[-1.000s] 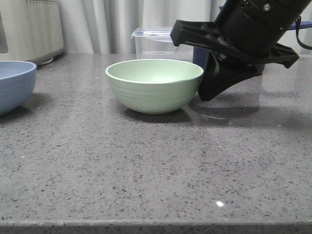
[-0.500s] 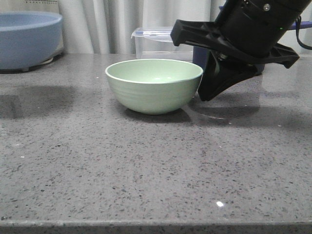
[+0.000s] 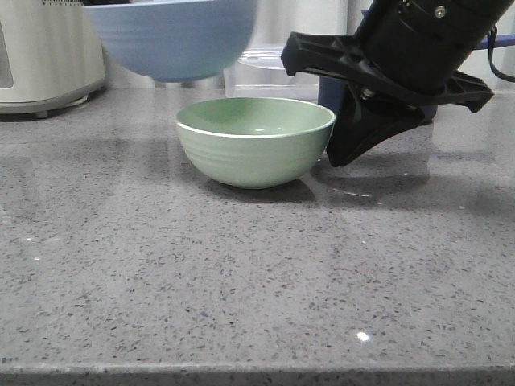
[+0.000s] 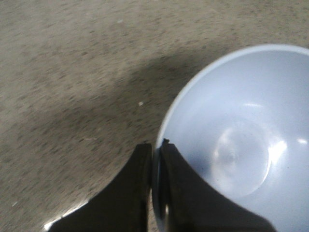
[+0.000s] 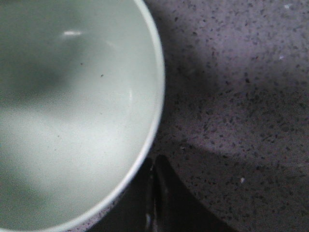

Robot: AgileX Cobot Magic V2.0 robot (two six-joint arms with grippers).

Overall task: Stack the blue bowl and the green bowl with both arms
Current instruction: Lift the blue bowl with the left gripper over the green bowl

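Writing: a row of small dark print is seen along the top edge of the white appliance (image 3: 44, 52) at far left, cut off by the frame and too small to be read; no other label is made out.
Blue bowl (image 3: 170, 39): held in the air at upper left in the front view, above and slightly left of the green bowl, apart from it; its rim is cut off by the frame's upper edge.
Left gripper (image 4: 155, 159): seen only in the left wrist view, where its two dark fingers are pinched on the blue bowl's rim (image 4: 166, 121), one finger outside the wall and one inside; it is hidden from the front view.
Green bowl (image 3: 255, 141): set upright on the speckled grey countertop (image 3: 257, 281) near the middle; its pale inside (image 5: 67, 106) is shown by both the front view and the right wrist view.
Clear plastic box (image 3: 269, 72): far behind the green bowl, partly hidden by the blue bowl and the right arm.
Right gripper (image 5: 153, 193): its fingers are seen just beside the green bowl's right wall, close together with only a thin slit between them; whether the bowl is touched cannot be told. In the front view its black body (image 3: 386, 80) fills the upper right.
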